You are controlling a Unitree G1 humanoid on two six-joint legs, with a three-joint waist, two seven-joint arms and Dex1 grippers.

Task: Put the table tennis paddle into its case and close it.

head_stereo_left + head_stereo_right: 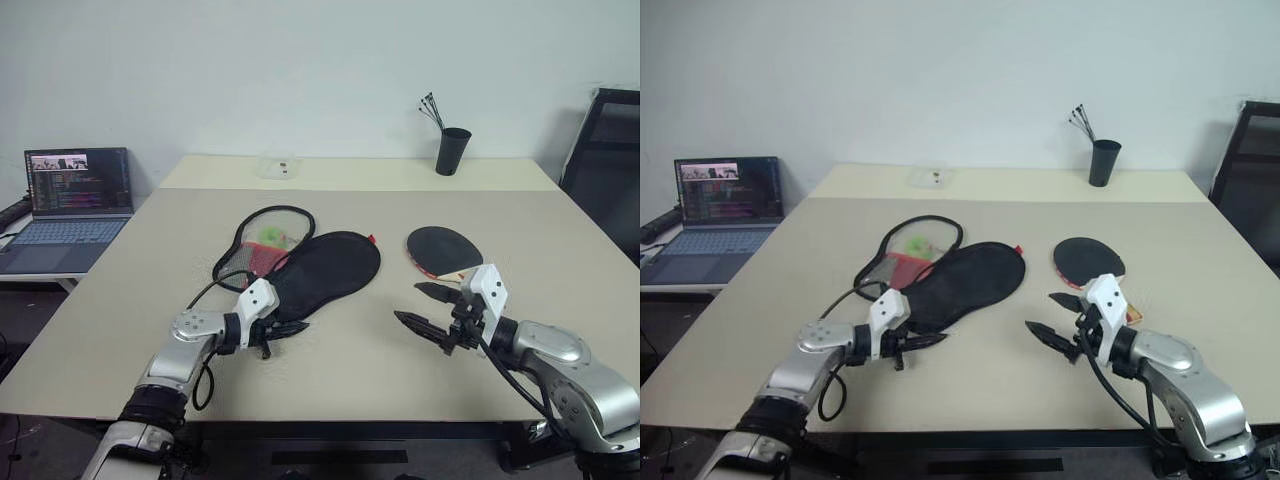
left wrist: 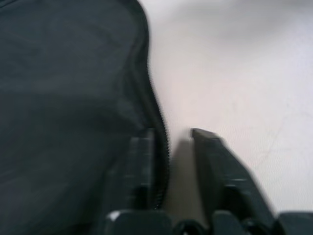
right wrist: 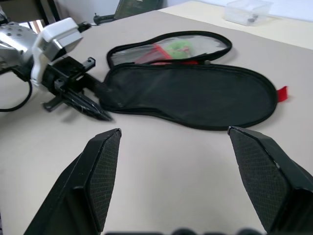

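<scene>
The case lies unzipped in the middle of the table, its black half facing up. Its other half, with the mesh pocket and red panel, is spread out behind it. My left gripper is at the case's narrow near end. In the left wrist view the zipper edge sits in the narrow gap between the fingers, which are still closing. The table tennis paddle lies flat to the right of the case, black face up, with its handle hidden behind my right gripper. That gripper hovers open and empty, pointing towards the case.
A black cup of pens and a clear plastic box stand at the table's far side. An open laptop sits on a lower desk to the left. A black chair stands at the far right. The table's front edge is close below both grippers.
</scene>
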